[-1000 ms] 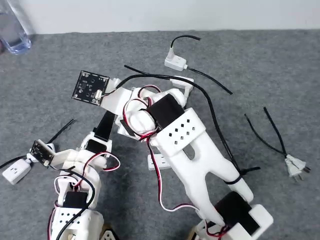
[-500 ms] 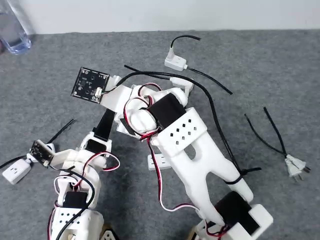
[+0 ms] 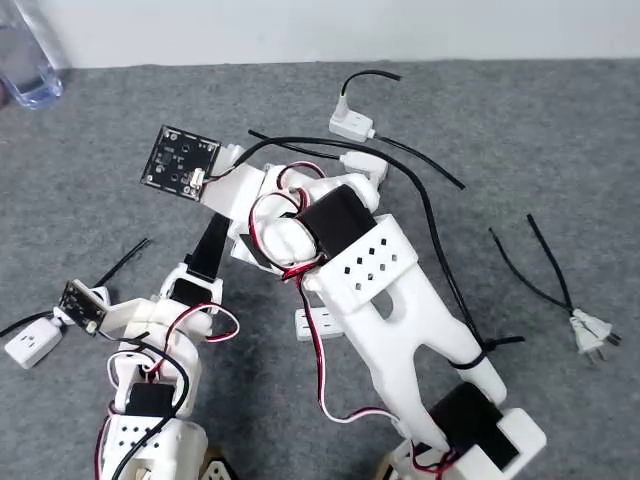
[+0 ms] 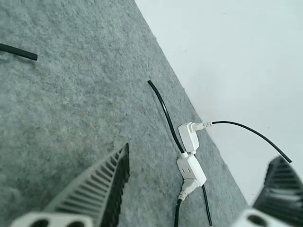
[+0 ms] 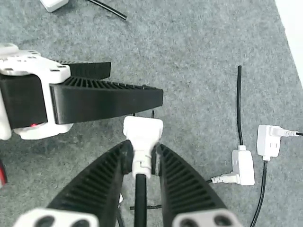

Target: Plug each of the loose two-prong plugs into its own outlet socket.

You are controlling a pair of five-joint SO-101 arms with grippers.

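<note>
Clamping a white two-prong plug [image 5: 143, 130] between its jaws, the right gripper [image 5: 142, 148]; the left gripper [image 4: 202, 158] splayed wide, empty.

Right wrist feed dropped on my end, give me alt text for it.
The right end effector is shut on a white two-prong plug, prongs pointing away over the grey carpet. Just beyond the prongs lies the left end effector, fingers open. To one side lie two white connectors with black cords.

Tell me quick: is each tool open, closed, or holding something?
Left tool: open, holding nothing.
Right tool: closed on a white plug.
</note>
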